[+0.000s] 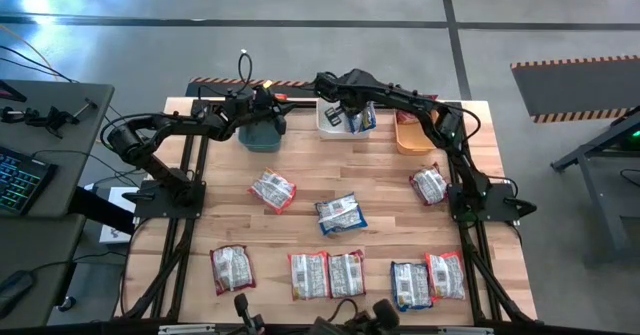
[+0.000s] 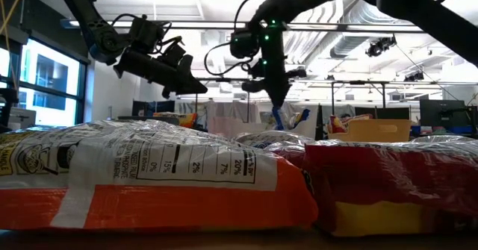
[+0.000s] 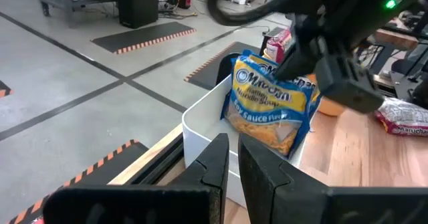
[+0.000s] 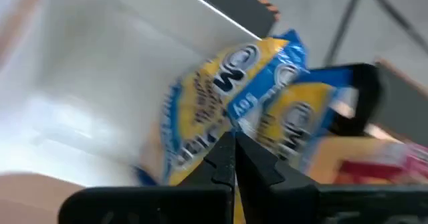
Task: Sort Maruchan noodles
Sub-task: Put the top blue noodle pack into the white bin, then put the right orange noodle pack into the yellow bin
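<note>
A blue-and-yellow noodle packet (image 3: 271, 103) stands on end in the white bin (image 3: 200, 127) at the table's far edge, between the teal bin (image 1: 262, 133) and the orange bin (image 1: 412, 135). My right gripper (image 4: 231, 140) reaches over the white bin (image 1: 330, 120), points steeply down and is shut at the packet's top. My left gripper (image 3: 234, 160) hovers level above the teal bin, aimed at the white bin, shut with nothing between its fingers. Several more noodle packets lie flat on the table, among them a blue one (image 1: 341, 213). My right gripper meets the blue packet at its upper edge (image 3: 297, 77), with only the fingertips on it. The fingers come slanting down from above. The packet stands tilted, its lower part inside the white bin. The fingers' own tips hide whether a seam is pinched between them.
A row of packets (image 1: 330, 275) lies along the near edge, with two more at mid-table (image 1: 272, 188) and one (image 1: 429, 185) by the right arm's base. In the low view an orange packet (image 2: 149, 175) and a red one (image 2: 396, 183) fill the foreground.
</note>
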{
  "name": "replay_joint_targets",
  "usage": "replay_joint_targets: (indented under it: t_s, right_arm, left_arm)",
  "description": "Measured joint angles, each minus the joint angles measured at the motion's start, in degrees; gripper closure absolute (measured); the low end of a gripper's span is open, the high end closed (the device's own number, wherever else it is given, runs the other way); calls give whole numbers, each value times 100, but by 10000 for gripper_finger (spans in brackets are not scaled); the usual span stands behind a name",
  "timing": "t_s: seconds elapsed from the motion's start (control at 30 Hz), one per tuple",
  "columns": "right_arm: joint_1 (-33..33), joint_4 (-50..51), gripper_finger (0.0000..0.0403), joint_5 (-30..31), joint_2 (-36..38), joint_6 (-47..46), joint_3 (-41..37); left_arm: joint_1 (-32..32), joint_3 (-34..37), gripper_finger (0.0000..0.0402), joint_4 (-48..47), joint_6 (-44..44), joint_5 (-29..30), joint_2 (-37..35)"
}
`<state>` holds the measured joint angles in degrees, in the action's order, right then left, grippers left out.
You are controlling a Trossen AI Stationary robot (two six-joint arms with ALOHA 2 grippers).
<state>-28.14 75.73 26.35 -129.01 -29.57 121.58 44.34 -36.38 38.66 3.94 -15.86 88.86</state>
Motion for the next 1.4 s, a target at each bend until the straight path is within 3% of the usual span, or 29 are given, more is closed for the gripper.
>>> replay_joint_targets:
  t_s: [0.47, 0.7, 0.9, 0.97, 1.1, 1.23, 1.4]
  right_arm:
    - [-72, 294, 403, 157, 38, -14, -570]
    - [-77, 235, 403, 623, 632, 10, -571]
    - [31, -609, 403, 94, 931, 869, -676]
    - [158, -853, 403, 250, 959, 1175, -861]
    - [358, -2040, 403, 211, 1601, 1421, -1907]
    - [425, -4167, 403, -320, 2654, 1534, -3867]
    - [731, -6617, 403, -560, 4068, 1678, -6149]
  left_arm:
    - [0, 0, 378, -36, -8, -2, -4]
    - [0, 0, 378, -33, -10, -2, -4]
    - [0, 0, 378, -38, -101, -3, -4]
    - [-2, -2, 378, -111, -147, -9, -9]
    - [-10, -2, 378, -246, -314, -140, -9]
    - [-55, -2, 378, -235, -429, -257, -9]
    - [-197, -2, 378, -233, -667, -261, -9]
